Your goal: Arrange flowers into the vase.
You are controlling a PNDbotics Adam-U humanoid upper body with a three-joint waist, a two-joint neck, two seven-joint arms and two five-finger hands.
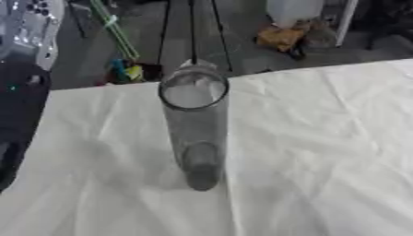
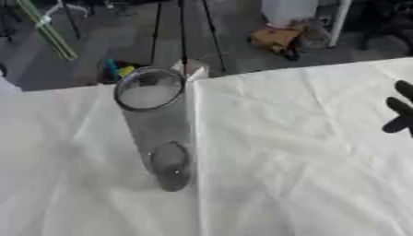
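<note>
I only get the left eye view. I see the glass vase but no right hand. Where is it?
Observer: In the right eye view, the right hand pokes in at the right edge. Only its dark fingers show.
Operator: Is it holding a flower?
Observer: No. The fingers are straight and spread, with nothing between them.
Operator: Is it touching the vase?
Observer: No. The vase stands off to the hand's left, with bare white cloth between them.
</note>
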